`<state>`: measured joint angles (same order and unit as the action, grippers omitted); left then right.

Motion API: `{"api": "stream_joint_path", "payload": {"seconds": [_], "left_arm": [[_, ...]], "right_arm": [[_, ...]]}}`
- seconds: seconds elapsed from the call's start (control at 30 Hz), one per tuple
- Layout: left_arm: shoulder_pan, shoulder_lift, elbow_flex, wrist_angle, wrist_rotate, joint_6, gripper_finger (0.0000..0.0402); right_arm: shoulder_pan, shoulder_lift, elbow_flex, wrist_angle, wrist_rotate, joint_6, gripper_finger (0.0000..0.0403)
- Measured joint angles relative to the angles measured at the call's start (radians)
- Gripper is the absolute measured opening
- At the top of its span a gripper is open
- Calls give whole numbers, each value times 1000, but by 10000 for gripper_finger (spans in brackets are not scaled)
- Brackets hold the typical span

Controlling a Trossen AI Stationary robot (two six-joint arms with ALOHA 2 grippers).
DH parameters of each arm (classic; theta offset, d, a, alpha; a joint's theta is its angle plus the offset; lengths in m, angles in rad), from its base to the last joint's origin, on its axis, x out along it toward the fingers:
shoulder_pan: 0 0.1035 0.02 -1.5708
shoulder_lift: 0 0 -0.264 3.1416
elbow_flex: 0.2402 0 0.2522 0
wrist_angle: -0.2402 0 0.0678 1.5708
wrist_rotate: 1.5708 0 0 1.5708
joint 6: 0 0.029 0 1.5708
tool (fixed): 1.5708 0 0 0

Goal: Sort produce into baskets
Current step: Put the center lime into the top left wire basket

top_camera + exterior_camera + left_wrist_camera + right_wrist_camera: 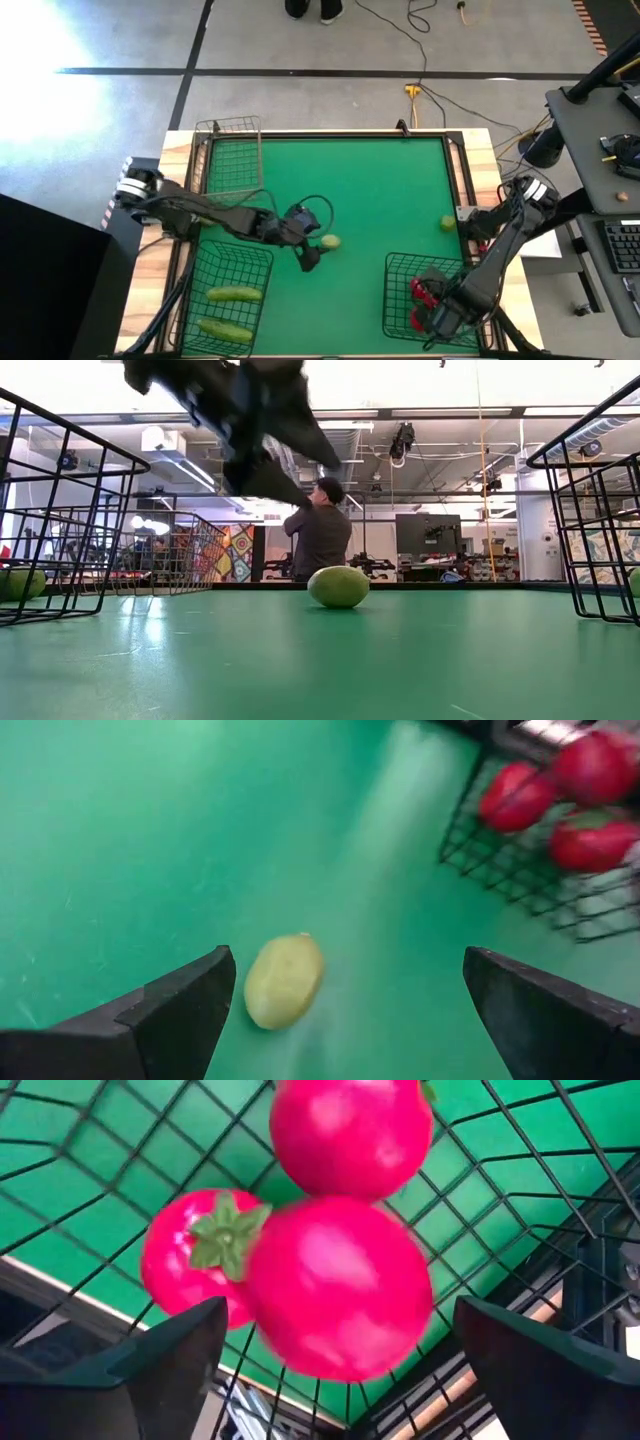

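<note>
My left gripper (310, 256) is open and hangs above the green mat, just beside a pale yellow-green fruit (330, 241). In the left wrist view the fruit (284, 980) lies on the mat near one finger, untouched; in the low view it (338, 586) rests on the mat. A second pale fruit (447, 223) lies near the right edge. My right gripper (437, 316) is open over the near right basket (395, 262). Three red tomatoes (338, 1285) show between and beyond its fingers, inside the mesh. Two green cucumbers (232, 294) lie in the near left basket (262, 252).
A narrower wire basket (232, 150) stands at the far left of the mat. The mat's middle and far right show bare green. A person (320, 530) stands in the room beyond the table. Basket walls frame the low view at left (60, 510) and right (590, 510).
</note>
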<state>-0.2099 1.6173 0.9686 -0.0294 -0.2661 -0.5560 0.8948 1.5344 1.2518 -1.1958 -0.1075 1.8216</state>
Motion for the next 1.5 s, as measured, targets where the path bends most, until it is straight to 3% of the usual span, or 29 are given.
{"api": "stream_joint_path", "payload": {"seconds": [0.23,0.6,0.77,0.9,1.1,1.27,1.43,1.5], "left_arm": [[17,118,45,-2,-2,58,372],[64,170,45,1,58,327,372],[83,222,52,23,181,374,372],[88,280,72,11,178,321,359],[88,347,128,7,149,258,307],[88,366,156,-41,101,220,242],[92,303,153,-115,87,175,158],[93,242,152,-144,36,163,142]], "right_arm": [[2,-46,53,-44,10,-50,388],[-7,-120,141,-110,323,-96,389],[-13,-127,150,-109,374,-118,389],[-18,-127,150,-109,380,-125,389],[-18,-127,150,-109,400,-127,389],[-32,-127,150,-110,417,-146,389],[-70,-134,150,-109,437,-224,389],[-101,-142,150,-109,450,-270,389]]}}
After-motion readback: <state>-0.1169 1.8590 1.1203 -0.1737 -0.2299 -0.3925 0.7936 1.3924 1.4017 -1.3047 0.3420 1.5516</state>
